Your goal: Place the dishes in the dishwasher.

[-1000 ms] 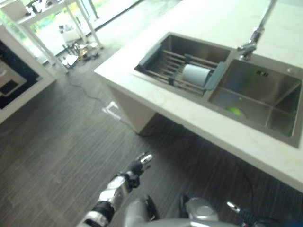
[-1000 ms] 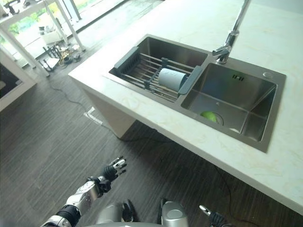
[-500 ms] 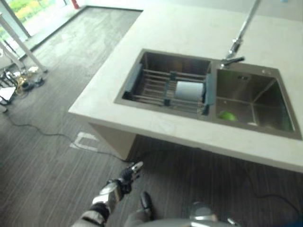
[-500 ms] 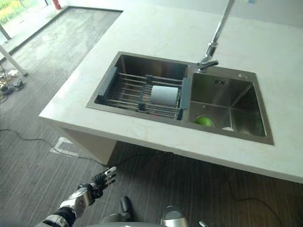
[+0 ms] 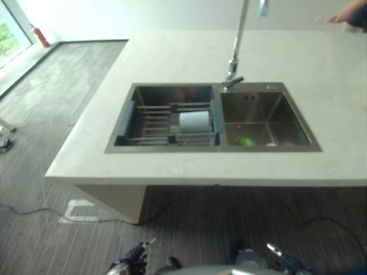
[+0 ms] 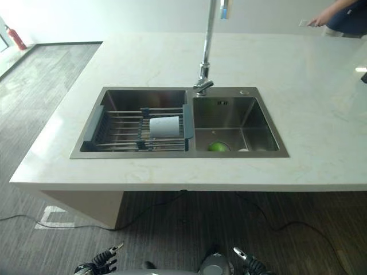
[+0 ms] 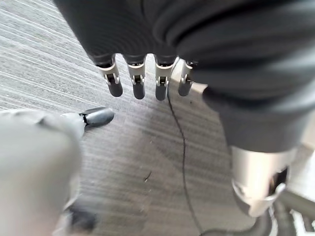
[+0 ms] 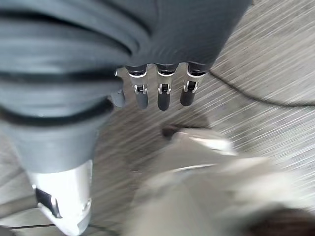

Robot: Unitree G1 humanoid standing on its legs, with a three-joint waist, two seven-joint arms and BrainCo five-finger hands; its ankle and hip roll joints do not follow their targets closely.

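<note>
Tabletop (image 6: 321, 109): a pale stone surface is seen from above, with a double sink set into it near the centre of the head views.
Sink, left basin (image 6: 123, 98): a grey-ended wire drying rack (image 6: 114, 133) is laid across it.
Cup (image 6: 164, 126): a pale cylindrical cup is seen lying on its side on the rack, at the rack's 3 o'clock end, just beside the divider between the basins. It is taken to be one of the dishes to be loaded.
Sink, right basin (image 6: 252, 123): a small green object (image 6: 217, 147) is seen on the bottom at 7 o'clock; what it is cannot be told. A pale item just beside it is too small to identify.
Tap (image 6: 206, 51): a tall spout is mounted at 12 o'clock of the divider.
Left hand (image 7: 138, 83): held low over the dark plank floor (image 5: 51, 229), well apart from the sink; the fingers are straight and spread, and nothing is held.
Right hand (image 8: 160, 93): likewise low over the floor, fingers straight and apart, nothing held.
Person (image 6: 344, 14): an arm and hand are seen at the far edge of the tabletop, at 1 o'clock.
Dishwasher: none can be made out in these views.
Progress: judged as barely begun. No dish has been grasped or moved; the cup is still on the rack.
Remaining: the sink must be approached, the cup picked up, the dishwasher reached, and the cup placed inside.
</note>
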